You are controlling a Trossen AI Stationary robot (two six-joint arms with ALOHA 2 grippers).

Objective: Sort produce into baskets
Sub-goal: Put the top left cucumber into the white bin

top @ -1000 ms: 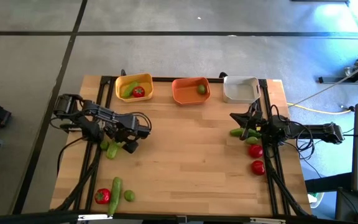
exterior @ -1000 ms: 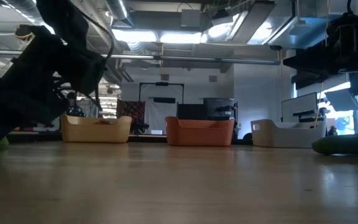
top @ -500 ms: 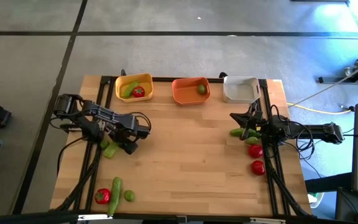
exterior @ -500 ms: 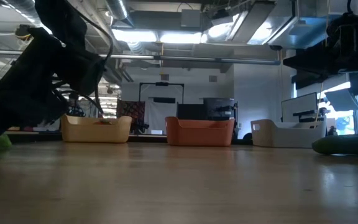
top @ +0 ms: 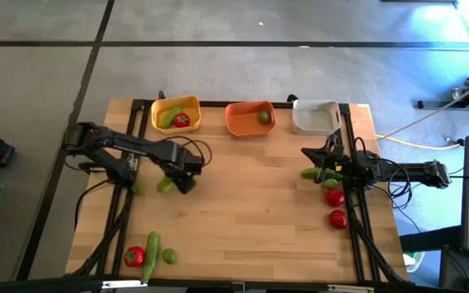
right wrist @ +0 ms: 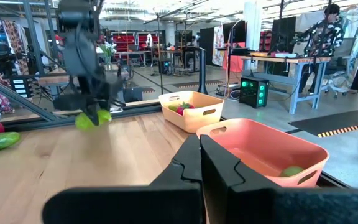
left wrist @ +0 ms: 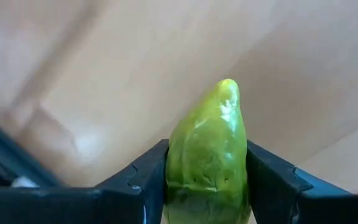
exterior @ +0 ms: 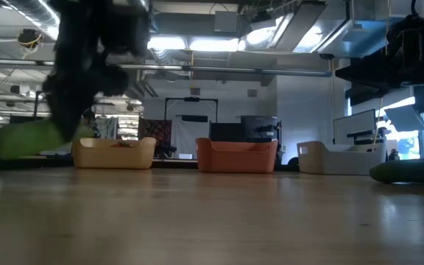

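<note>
— Cucumber piece [left wrist: 207, 158] is where, exactly?

— Pinched between my left gripper [top: 179, 174] fingers [left wrist: 135, 186], tip poking out past them, clear above the wood.

— Why carry it so high?

— I judge it's bound for the orange basket [top: 175, 113], which already holds a round green piece; height clears the rim.

— And the right gripper [right wrist: 200, 163]?

— Waiting by the produce at the table's right side, fingers pressed together, holding nothing.

The table [top: 243, 212] is pale, matt planked wood. The cucumber piece [left wrist: 207, 163] has glossy, smooth, faintly pitted green skin. The yellow [top: 187, 105], orange [top: 243, 124] and white-grey baskets [top: 312, 120] look like smooth plastic.
</note>
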